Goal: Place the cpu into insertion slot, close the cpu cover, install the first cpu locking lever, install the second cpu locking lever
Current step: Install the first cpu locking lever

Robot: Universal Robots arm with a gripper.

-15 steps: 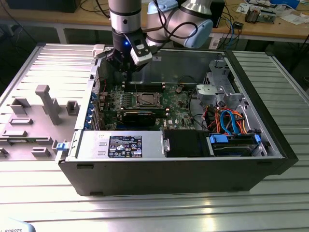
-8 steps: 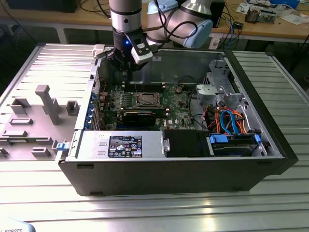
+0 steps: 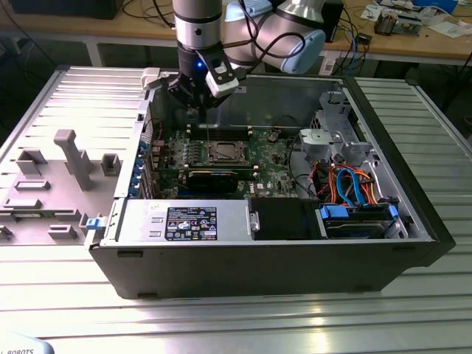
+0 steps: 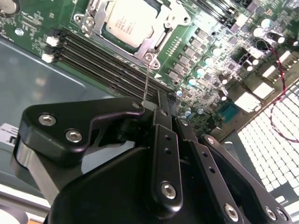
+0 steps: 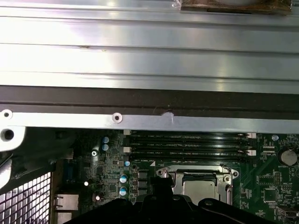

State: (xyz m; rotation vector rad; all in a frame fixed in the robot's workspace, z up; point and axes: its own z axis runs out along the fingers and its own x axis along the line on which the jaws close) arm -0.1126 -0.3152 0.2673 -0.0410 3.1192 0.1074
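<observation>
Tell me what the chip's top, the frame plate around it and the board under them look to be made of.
The small square chip has a matte silvery-grey top, probably plated metal, given its even dull sheen. The thin silvery frame plate around it looks like bare stamped steel, with bright glints on its edges. The green motherboard looks like lacquered circuit-board laminate, glossy green between the soldered parts.

silvery-grey cpu (image 4: 125, 23), green motherboard (image 4: 205, 56)

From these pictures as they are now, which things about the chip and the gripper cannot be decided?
- Whether the thin lever is locked: its lower end is hidden behind the gripper in the second wrist view.
- The chip's near edge: covered by the gripper body in the first wrist view.
- The socket in the exterior view: too small to judge the frame.
</observation>
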